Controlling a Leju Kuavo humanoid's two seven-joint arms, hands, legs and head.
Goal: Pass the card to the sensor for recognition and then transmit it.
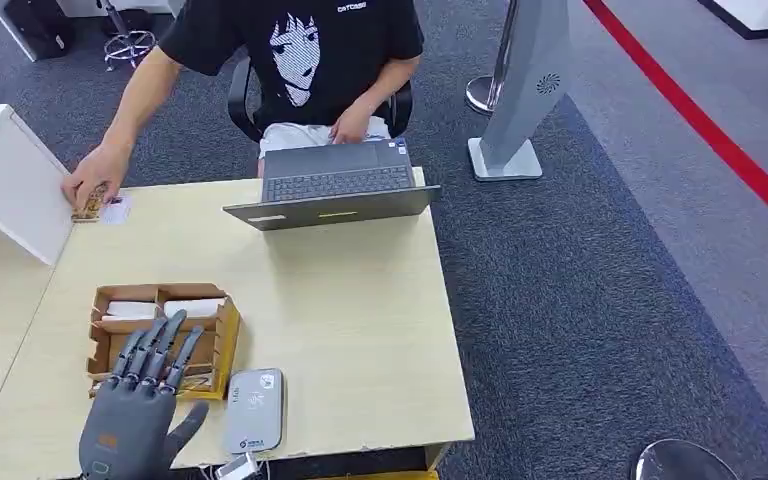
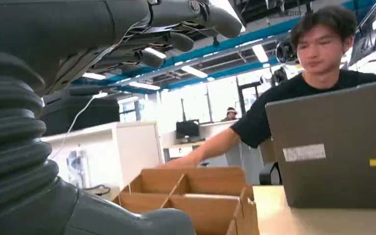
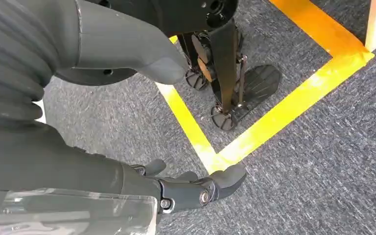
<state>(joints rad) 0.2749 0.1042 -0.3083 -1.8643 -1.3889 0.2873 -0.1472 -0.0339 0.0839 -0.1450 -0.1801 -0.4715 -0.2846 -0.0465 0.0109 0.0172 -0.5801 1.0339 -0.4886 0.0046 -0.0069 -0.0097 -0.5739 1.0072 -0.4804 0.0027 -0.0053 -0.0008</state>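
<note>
Card (image 1: pixel 115 208) lies at the worktop's (image 1: pixel 340 300) far corner under a person's hand (image 1: pixel 95 180) — well beyond the cardboard box (image 1: pixel 215 345); left hand (image 1: pixel 135 405) hovers over that box, fingers (image 1: pixel 165 345) spread, empty; right hand (image 3: pixel 127 147) hangs — empty.

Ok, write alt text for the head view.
The robot's left hand, fingers spread, hovers over a cardboard card box beside a grey sensor pad on a pale wooden table. Across it, a seated person with a laptop touches a card.
</note>
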